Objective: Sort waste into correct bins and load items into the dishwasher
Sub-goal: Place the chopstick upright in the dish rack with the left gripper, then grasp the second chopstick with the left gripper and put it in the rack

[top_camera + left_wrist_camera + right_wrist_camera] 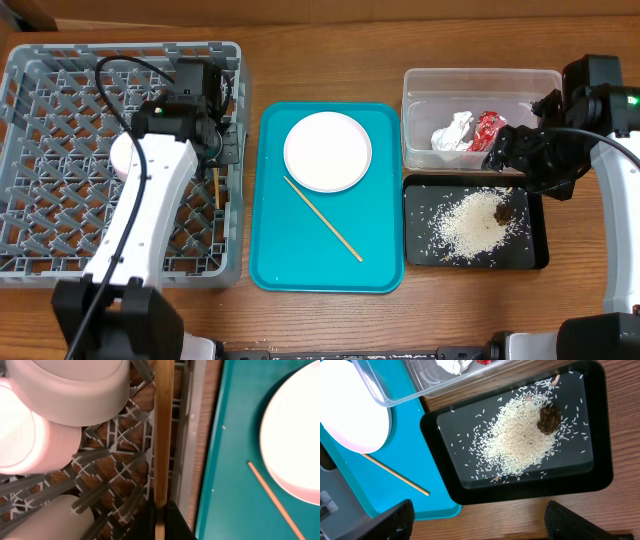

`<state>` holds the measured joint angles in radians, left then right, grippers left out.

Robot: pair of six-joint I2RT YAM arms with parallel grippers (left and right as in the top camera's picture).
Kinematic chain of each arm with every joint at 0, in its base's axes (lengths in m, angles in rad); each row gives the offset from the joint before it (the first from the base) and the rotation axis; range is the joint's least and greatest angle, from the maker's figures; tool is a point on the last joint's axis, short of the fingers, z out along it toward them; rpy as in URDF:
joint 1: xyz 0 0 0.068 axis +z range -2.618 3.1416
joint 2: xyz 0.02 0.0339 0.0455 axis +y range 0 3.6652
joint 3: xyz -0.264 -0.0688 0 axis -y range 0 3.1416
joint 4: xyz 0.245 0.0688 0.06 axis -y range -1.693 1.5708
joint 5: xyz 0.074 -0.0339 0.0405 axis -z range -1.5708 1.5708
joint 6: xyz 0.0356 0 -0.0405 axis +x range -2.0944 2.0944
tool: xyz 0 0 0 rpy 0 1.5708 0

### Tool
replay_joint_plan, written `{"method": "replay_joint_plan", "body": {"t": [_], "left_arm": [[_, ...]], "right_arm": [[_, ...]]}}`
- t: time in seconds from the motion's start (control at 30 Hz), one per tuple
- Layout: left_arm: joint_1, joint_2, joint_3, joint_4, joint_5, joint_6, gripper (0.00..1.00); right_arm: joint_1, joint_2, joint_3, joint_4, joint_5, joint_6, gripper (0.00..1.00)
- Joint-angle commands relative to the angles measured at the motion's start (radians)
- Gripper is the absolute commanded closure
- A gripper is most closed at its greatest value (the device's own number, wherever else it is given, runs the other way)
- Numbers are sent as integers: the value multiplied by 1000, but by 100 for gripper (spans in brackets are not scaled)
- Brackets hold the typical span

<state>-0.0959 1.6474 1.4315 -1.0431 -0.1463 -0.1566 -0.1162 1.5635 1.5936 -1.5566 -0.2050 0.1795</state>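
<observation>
My left gripper (pixel 161 522) is shut on a wooden chopstick (pixel 162 435) at the right edge of the grey dish rack (pixel 125 460); overhead shows gripper (pixel 222 145) and chopstick (pixel 215 188). A pink bowl (pixel 20 435) and a grey bowl (pixel 70 385) sit in the rack. The other chopstick (pixel 322 217) and the white plate (pixel 327 150) lie on the teal tray (pixel 280 260). My right gripper (pixel 480 525) is open and empty above the black tray (pixel 600 475), which holds rice (pixel 520 435) and a brown scrap (pixel 549 419). The clear tub (pixel 480 80) holds the tissue (pixel 452 133) and red wrapper (pixel 486 127).
The dish rack (pixel 60 80) fills the left of the table. The teal tray stands between it and the two bins. My left arm hides most of the bowls in the overhead view. Bare wood runs along the front edge (pixel 520 520).
</observation>
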Motion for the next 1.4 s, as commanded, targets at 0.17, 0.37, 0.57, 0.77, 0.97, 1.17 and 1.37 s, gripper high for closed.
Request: {"method": "replay_joint_plan", "body": {"t": [0.17,0.37,0.57,0.77,0.97,1.17,1.37], "left_arm": [[11,32,21,-33,201,43,38],[-86,4,40,-76,465,-179,36],[-279,29,-39,-60,254,-420,32],[-444,61,-188,95,235,-572,32],[-546,160,-283,233,185,-667,32],[-546,253,-283,218,169,-667,50],[-489,238,-282,129,165,-676,96]], "right_arm": [[3,-8,24,3,2,-5,15],[3,-8,24,6,3,-5,15],[3,-8,24,6,3,-5,15],[3,-8,24,6,2,-5,15],[3,-8,24,3,2,-5,15],[3,-8,24,2,2,-5,15],[3,-8,24,2,3,-5,15]]}}
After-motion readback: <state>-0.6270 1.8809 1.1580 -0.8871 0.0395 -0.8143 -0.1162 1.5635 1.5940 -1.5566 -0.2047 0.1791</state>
